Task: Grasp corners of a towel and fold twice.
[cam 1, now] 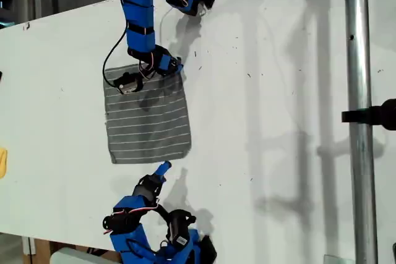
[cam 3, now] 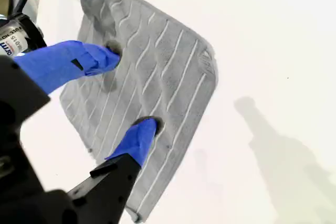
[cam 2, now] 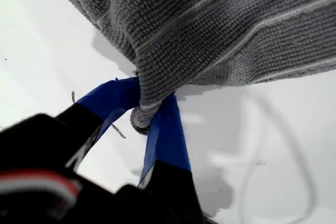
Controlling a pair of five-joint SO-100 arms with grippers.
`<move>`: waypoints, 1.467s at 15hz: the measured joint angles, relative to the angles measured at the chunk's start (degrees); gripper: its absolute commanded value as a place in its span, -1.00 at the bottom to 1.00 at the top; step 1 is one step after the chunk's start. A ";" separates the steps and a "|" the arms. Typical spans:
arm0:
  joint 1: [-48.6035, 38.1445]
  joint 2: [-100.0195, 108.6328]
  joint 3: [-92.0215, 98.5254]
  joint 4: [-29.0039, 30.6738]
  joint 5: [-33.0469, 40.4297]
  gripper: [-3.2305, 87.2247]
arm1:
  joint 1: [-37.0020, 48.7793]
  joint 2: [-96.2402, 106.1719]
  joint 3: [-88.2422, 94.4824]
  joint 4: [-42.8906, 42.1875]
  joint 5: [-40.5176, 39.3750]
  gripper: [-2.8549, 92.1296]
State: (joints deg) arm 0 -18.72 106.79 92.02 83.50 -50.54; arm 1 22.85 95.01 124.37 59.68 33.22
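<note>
The towel point(cam 1: 148, 122) is dark grey with thin white stripes and lies mostly flat on the white table. My first gripper point(cam 1: 172, 64) comes in from the exterior view's top. It is shut on the towel corner point(cam 1: 179, 66) at that view's upper right. In the first wrist view my first gripper point(cam 2: 151, 98) pinches the bunched corner point(cam 2: 140, 118), and the towel point(cam 2: 220, 24) rises away from it. My second gripper point(cam 1: 162, 169) hovers open just off the towel's lower edge in the exterior view. The second wrist view shows my second gripper point(cam 3: 130, 88) spread in front of the towel point(cam 3: 173, 72), holding nothing.
A small yellow thing point(cam 1: 2, 162) lies at the exterior view's left edge. A vertical metal pole point(cam 1: 359, 91) with a black clamp point(cam 1: 374, 115) stands at that view's right. The white table point(cam 1: 278, 122) stretches between the towel and the pole.
</note>
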 measured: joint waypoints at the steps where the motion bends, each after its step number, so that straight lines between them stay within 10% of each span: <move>1: -0.18 -1.14 -2.02 0.09 0.26 -0.43 | 0.00 -0.18 0.00 -0.09 0.00 -0.95; 8: -2.90 -29.09 -21.36 3.08 8.17 -0.32 | -0.18 -0.26 0.00 -0.70 0.00 -0.95; 12: -3.08 -40.34 -14.77 -7.82 5.98 -0.32 | -0.79 -0.26 0.00 -0.70 0.26 -0.95; 16: -3.08 -47.99 -16.79 -9.58 4.13 -0.99 | -1.14 -0.18 0.00 -0.70 0.70 -0.95; 22: -2.99 -48.25 -18.98 -8.26 1.93 -0.99 | -1.93 1.85 -0.09 -1.32 1.41 -0.95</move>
State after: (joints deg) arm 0 -21.71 58.54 73.04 75.23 -48.60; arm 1 20.92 96.86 124.28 58.36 34.63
